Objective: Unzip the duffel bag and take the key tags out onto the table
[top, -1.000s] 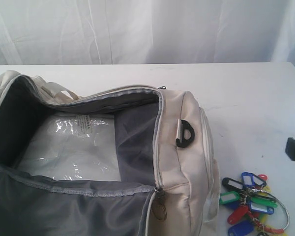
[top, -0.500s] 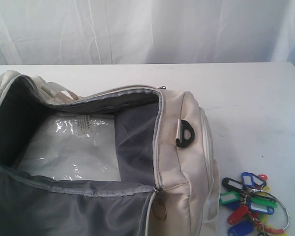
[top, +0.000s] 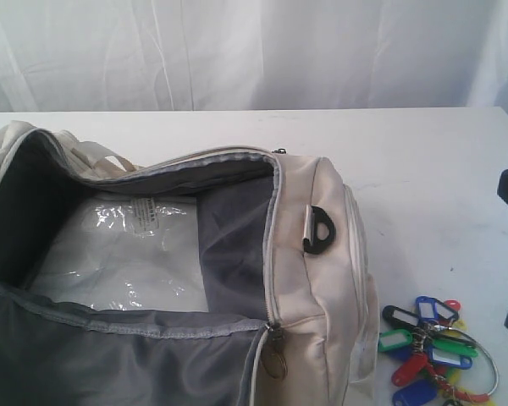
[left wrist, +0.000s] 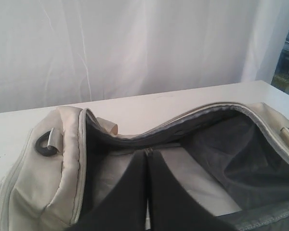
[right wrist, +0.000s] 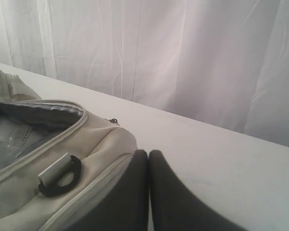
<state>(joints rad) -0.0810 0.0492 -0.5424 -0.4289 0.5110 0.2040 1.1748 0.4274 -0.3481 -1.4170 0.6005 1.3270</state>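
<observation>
Since the black left fingers (left wrist: 132, 192) lie pressed flat against each other, low in the middle of the left wrist view, with nothing between them, that arm carries nothing; they point into the gaping mouth of the duffel bag (top: 317, 271). The right fingers (right wrist: 135, 192) are likewise closed on themselves and empty, at the bottom centre of the right wrist view, with the bag's cream end panel and its black D-ring (right wrist: 62, 180) to their lower left and bare table (top: 406, 152) beyond. In the exterior view only dark scraps show at the right edge, probably part of the right arm, well clear of everything. The bag fills the left and centre of that view with its main zipper run fully open and the metal pull (top: 275, 359) hanging at the bottom centre. Grey lining and a clear plastic packet (top: 118, 254) are all that show inside. The key tags (top: 427, 351) lie in a bright bunch on the table at the lower right, just beside the bag's end and touched by no fingers. By this showing both steps look done: bag unzipped, tags out. The near flap hides part of the interior, so whether anything more lies within cannot be told.
</observation>
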